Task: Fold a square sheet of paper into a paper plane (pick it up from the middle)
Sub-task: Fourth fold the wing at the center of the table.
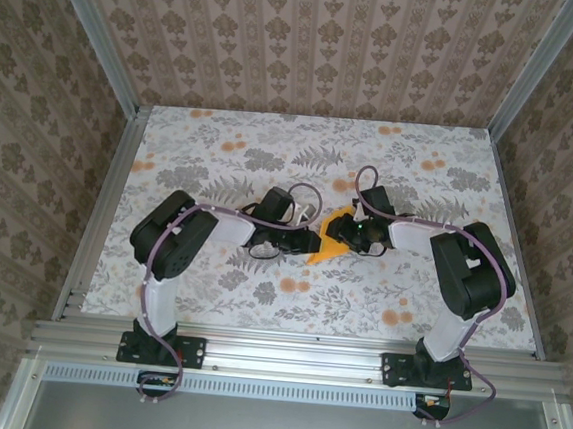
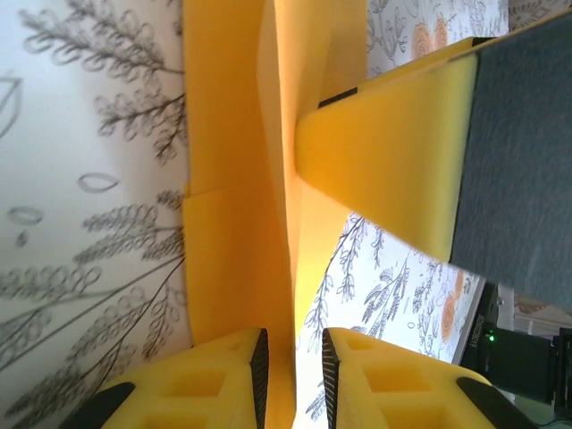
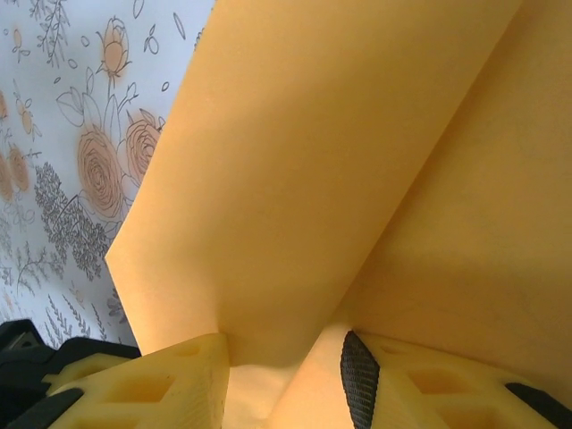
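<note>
Between the right gripper's (image 3: 284,375) parted fingers sat folded orange paper (image 3: 357,161); left gripper (image 2: 293,375) pinched its edge loosely.

The middle of the bench (image 1: 222,149) is crowded: the left gripper (image 1: 309,243) and right gripper (image 1: 357,237) meet there around the folded orange paper (image 1: 326,248), leaving hardly any gap between them. In the left wrist view the paper stands between the fingers (image 2: 255,366), another yellow finger (image 2: 384,170) just beside it. Patterned walls (image 1: 35,102) close in three sides. The far and near strips of the bench lie free.
</note>
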You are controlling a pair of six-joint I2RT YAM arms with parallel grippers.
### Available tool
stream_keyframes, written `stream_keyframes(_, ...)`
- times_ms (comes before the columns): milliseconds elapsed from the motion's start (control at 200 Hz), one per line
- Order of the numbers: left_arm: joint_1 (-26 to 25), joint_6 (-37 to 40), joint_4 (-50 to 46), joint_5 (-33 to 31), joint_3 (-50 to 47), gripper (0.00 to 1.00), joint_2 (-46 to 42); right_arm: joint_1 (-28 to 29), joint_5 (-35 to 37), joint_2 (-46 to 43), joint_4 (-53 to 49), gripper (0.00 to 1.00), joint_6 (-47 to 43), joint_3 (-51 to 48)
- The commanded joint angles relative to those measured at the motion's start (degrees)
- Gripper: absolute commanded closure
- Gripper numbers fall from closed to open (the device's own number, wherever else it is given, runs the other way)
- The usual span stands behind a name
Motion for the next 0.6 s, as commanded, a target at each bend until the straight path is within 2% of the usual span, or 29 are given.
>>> stream_keyframes(0,0.7,-1.1,0.4,-2.9,-2.3,0.75,-3.6,-0.3,9.3,4.5,-8.1,0.57,1.7,-1.7)
stream_keyframes(95,0.8,-1.9,1.5,-5.5,-4.4,0.74,-5.9,-0.3,9.8,5.1,-8.4,0.56,2.3,-1.6)
stream_keyframes(265,0.0,-3.2,4.7,-5.9,-6.7,0.75,-8.6,-0.3,10.5,5.6,-9.2,0.56,3.0,-1.5)
stream_keyframes(595,-2.3,-2.3,4.0,-5.3,-3.5,0.77,-5.7,-0.3,11.2,6.9,-10.5,0.57,4.3,-1.1)
